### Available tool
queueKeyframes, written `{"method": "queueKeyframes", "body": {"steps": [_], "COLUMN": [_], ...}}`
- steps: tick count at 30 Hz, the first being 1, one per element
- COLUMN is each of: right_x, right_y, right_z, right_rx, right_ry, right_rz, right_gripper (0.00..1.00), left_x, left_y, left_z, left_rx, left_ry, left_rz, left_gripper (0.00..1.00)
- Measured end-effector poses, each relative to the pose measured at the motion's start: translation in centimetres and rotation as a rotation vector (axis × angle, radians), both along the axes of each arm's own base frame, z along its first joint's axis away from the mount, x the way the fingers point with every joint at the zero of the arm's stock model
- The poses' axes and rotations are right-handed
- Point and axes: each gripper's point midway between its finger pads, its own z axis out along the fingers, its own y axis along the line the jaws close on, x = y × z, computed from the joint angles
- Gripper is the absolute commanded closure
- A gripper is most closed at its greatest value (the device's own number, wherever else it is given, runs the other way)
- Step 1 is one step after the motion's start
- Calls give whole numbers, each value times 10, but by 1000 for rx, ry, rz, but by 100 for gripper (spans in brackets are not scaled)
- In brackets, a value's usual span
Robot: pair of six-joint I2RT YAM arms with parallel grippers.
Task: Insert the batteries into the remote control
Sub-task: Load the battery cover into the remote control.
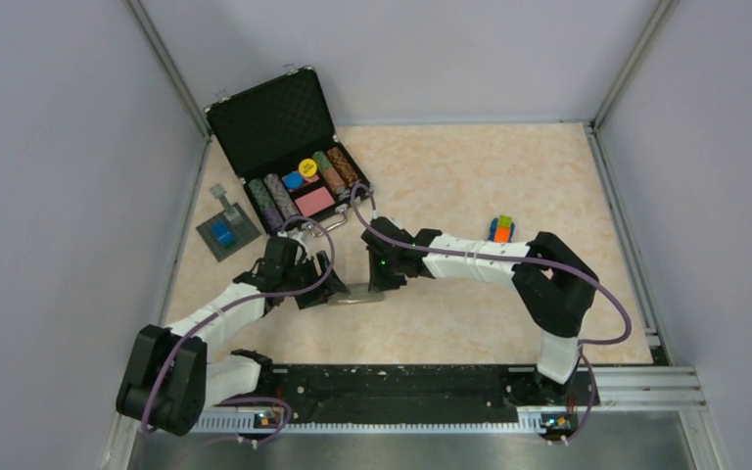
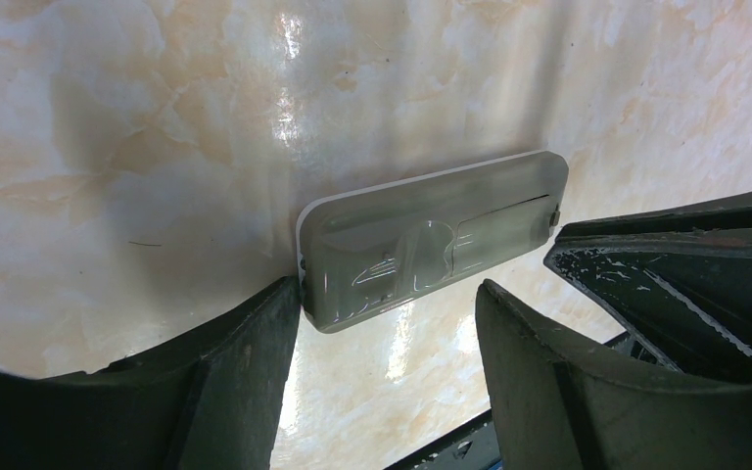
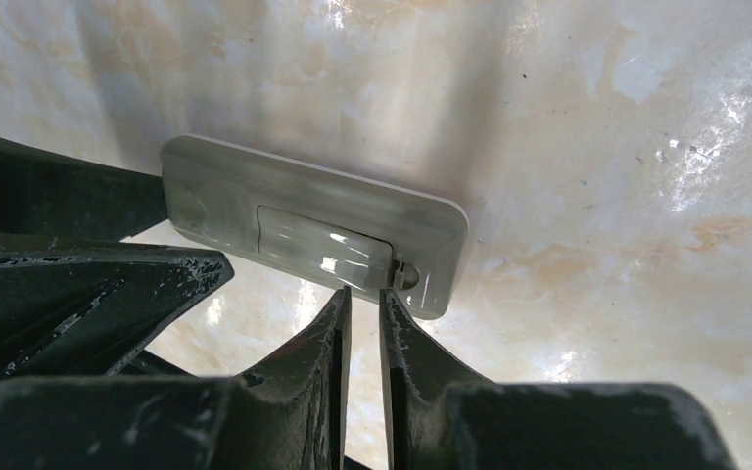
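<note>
The remote control [image 1: 357, 292] lies face down on the table between my two grippers, its greyish back up and the battery cover in place. In the left wrist view the remote [image 2: 431, 245] has one short end against my left fingertip [image 2: 284, 304]; my left gripper [image 2: 390, 294] is open and straddles that end. In the right wrist view my right gripper [image 3: 362, 294] is shut and empty, its tips at the remote's [image 3: 313, 225] long edge beside the cover latch [image 3: 406, 276]. From above, the left gripper [image 1: 321, 284] and the right gripper [image 1: 380, 284] face each other. The batteries are out of view.
An open black case [image 1: 284, 147] with poker chips stands at the back left. A grey square plate with a blue block [image 1: 225, 233] lies left of it. An orange-green-blue block toy [image 1: 501, 229] sits at the right. A black rail [image 1: 401, 387] runs along the near edge.
</note>
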Motion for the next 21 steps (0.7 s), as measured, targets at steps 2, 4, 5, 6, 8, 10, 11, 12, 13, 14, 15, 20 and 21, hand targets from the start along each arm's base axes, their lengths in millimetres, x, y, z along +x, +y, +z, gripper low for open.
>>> {"method": "queueKeyframes", "body": {"steps": [2, 4, 5, 6, 8, 10, 11, 12, 13, 14, 15, 20, 21], "right_x": [0, 1, 1, 2, 3, 3, 3, 3, 3, 3, 3, 5, 5], "right_y": [0, 1, 2, 3, 5, 5, 6, 6, 6, 6, 6, 4, 4], "right_z": [-1, -2, -1, 0, 0, 0, -1, -1, -1, -1, -1, -2, -2], "right_rx": [0, 3, 6, 12, 17, 20, 19, 18, 18, 18, 18, 10, 7], "right_ry": [2, -1, -3, -7, -10, -12, -11, -11, -11, -10, -11, -19, -23], "right_rz": [1, 1, 1, 1, 1, 1, 1, 1, 1, 1, 1, -3, -1], "right_gripper": [85, 86, 86, 86, 88, 89, 89, 89, 88, 87, 87, 86, 86], "left_x": [0, 0, 0, 0, 0, 0, 0, 0, 0, 0, 0, 0, 0], "left_y": [0, 0, 0, 0, 0, 0, 0, 0, 0, 0, 0, 0, 0], "left_z": [0, 0, 0, 0, 0, 0, 0, 0, 0, 0, 0, 0, 0], "left_rx": [0, 0, 0, 0, 0, 0, 0, -1, -1, -1, -1, 0, 0], "left_ry": [0, 1, 1, 0, 1, 1, 1, 1, 1, 1, 1, 1, 1], "left_rz": [0, 0, 0, -1, 0, 0, 0, -1, -1, -1, -1, 0, 0], "left_gripper": [29, 29, 29, 28, 29, 29, 28, 29, 29, 29, 29, 29, 30]}}
